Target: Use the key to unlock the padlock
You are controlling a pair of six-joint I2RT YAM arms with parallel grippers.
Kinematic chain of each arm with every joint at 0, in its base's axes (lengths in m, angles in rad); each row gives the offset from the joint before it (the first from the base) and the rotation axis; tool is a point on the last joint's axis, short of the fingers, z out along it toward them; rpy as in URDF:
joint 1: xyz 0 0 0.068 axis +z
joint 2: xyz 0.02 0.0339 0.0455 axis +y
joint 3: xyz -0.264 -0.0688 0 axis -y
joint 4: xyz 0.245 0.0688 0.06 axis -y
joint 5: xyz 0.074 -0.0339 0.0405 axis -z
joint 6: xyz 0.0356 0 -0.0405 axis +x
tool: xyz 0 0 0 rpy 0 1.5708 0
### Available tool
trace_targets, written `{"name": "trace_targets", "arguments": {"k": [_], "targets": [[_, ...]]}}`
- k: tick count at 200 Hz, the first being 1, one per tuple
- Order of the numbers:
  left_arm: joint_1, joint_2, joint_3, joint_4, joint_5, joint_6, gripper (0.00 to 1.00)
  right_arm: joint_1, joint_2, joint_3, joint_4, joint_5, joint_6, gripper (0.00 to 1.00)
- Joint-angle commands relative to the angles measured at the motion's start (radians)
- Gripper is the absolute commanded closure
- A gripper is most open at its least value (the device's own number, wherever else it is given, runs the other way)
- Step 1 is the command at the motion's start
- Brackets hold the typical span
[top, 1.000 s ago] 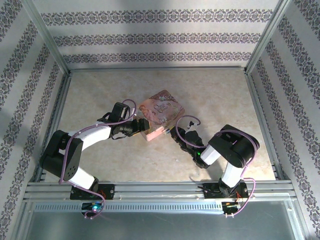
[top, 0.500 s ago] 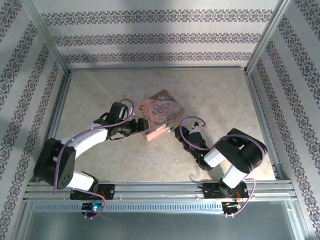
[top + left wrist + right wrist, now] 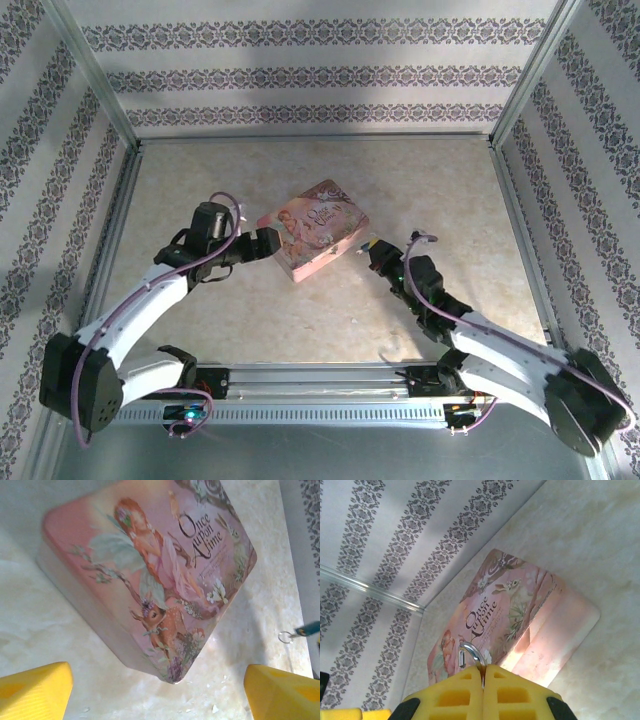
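Slip risk: R pincer (image 3: 482, 675) is pinched shut on the tiny padlock (image 3: 470, 652), shackle poking out, just right of the pink tin (image 3: 150, 580). Any knock could twist it loose. L pincer (image 3: 159, 692) gapes wide, facing the tin, w/ no key yet.

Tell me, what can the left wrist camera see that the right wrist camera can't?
Left wrist camera, not the right one: the left gripper up close, yellow fingers wide apart, and the padlock, its teal body at the right edge. Right wrist camera, not the left one: the right gripper up close, fingers pressed shut with the shackle poking out between them. Both: the pink tin saying Once Upon a Time, that little metal shackle, and the pale table.
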Motion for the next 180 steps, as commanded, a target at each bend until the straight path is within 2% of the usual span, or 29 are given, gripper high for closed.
{"name": "trace_targets", "arguments": {"k": [1,39,73,110,180], "targets": [[0.026,-0.057,0.021,-0.083,-0.058,0.046,0.10,-0.026,-0.107,0.074,-0.337,-0.070,-0.105,1.00],[0.044,-0.137,0.032,-0.165,-0.122,0.095,0.09,-0.040,-0.195,0.161,-0.604,-0.199,-0.188,1.00],[0.048,-0.218,0.018,-0.194,-0.177,0.110,0.06,-0.038,-0.243,0.186,-0.773,-0.256,-0.218,1.00],[0.050,-0.305,-0.054,-0.167,-0.190,0.078,0.05,-0.006,-0.246,0.224,-0.929,-0.302,-0.220,1.00],[0.052,-0.478,-0.154,-0.242,-0.287,0.061,0.01,0.141,-0.105,0.262,-0.978,-0.316,-0.197,1.00]]}}
